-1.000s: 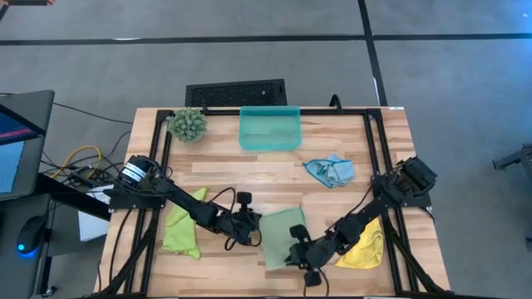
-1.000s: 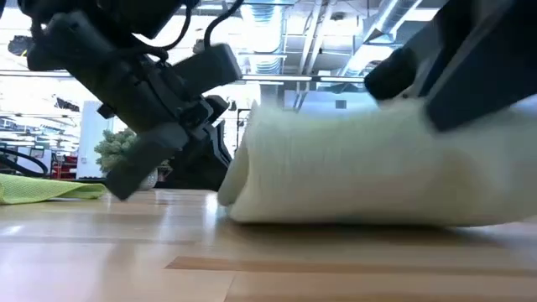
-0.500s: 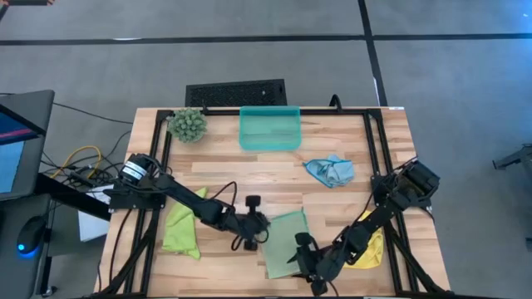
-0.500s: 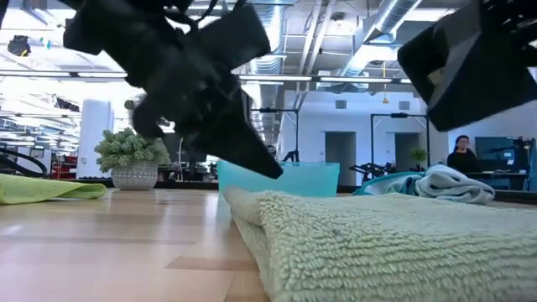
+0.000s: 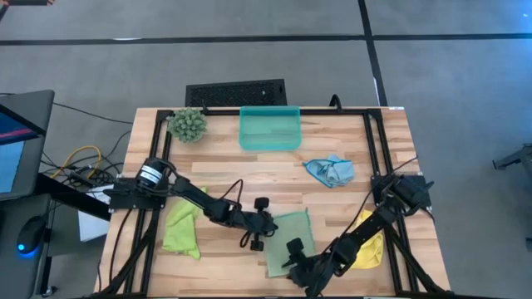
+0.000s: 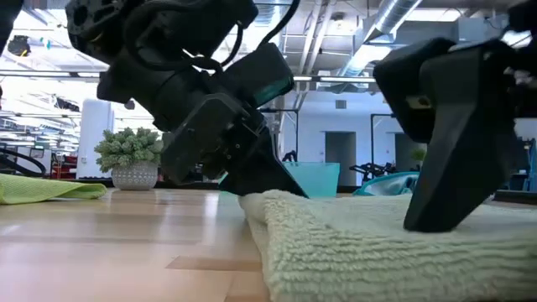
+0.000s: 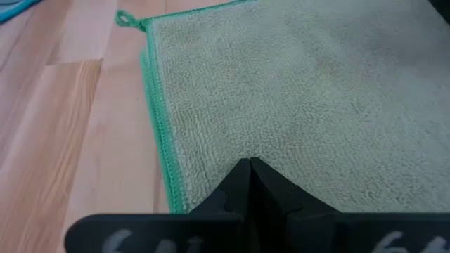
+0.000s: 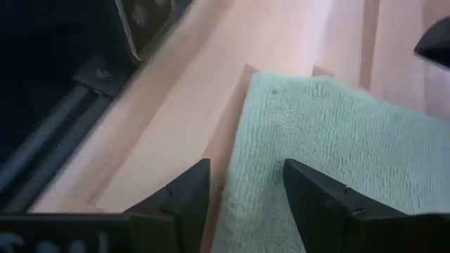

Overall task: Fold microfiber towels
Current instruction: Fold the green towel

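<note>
The pale sage green towel [image 5: 289, 241] lies folded and flat on the wooden table [image 5: 224, 170], near its front edge. Its green hemmed edges face the table's far side and right. My left gripper [image 7: 249, 165] is shut, its tips down on the towel's top beside the far hem. My right gripper [image 8: 242, 186] stands open over the towel's near corner [image 8: 256, 77]. The lime green towel [image 5: 181, 228] lies at the left, and the light blue one [image 5: 330, 170] is crumpled at the right. The yellow one [image 5: 370, 245] lies partly under my right arm. My left gripper presses its shut fingertips [image 7: 239, 176] on the towel's top face [image 7: 281, 140], just inside the far hemmed edge. It slants down from the table's left. The towel lies flat on the table under it. My right gripper: one finger [image 6: 453, 168] stands low over the towel's top; I cannot tell whether it touches.
A teal tray [image 5: 269, 127] stands at the far edge and a spiky plant ball [image 5: 188, 124] at the far left corner. Black frame rails [image 5: 158, 166] run along the table's sides. Bare wood lies between the tray and the towels.
The sage towel's raised, bulging part, held up by my right gripper a second ago, has come down and now lies flat. My right gripper has let go and sunk toward the near edge. My left gripper has moved toward the table's right, onto the towel's left edge.
</note>
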`<state>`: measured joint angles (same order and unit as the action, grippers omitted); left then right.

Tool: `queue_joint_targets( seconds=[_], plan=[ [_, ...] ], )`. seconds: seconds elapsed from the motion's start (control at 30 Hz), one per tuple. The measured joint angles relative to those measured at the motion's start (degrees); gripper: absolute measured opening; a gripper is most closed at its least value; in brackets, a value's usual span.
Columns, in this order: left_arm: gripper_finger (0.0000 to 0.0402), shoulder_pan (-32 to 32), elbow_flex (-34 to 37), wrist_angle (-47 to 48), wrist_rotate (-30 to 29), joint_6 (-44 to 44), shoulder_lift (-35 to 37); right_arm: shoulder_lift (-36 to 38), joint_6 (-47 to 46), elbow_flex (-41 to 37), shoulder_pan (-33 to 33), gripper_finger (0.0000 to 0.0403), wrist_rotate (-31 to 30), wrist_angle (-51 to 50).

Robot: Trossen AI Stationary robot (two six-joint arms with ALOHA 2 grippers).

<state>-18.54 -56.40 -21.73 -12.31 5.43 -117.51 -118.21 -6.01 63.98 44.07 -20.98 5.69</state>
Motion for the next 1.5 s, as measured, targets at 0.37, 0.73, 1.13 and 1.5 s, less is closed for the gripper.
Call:
queue_joint_targets(
  seconds=[0.37, 0.73, 1.13, 1.5],
  plan=[
    [0.0, 0.2, 0.3, 2.1, -0.6, -1.7, 1.9, -0.8, -4.6, 2.3, 0.1, 0.0097, -1.9, -6.4],
    [0.0, -0.9, 0.5, 7.7, -1.2, -3.3, 4.1, 3.7, -6.0, 1.9, -0.7, 0.0021, -1.6, -7.1],
    [0.0, -5.4, 0.6, 6.7, -17.1, -12.4, 3.7, 10.3, -6.2, 2.0, -7.0, 0.0012, 6.4, -8.3],
    [0.0, -11.8, 0.4, 7.4, -21.3, -15.7, 7.1, 10.2, -7.7, 2.0, -9.3, 0.0016, 6.1, -11.5]
  ],
)
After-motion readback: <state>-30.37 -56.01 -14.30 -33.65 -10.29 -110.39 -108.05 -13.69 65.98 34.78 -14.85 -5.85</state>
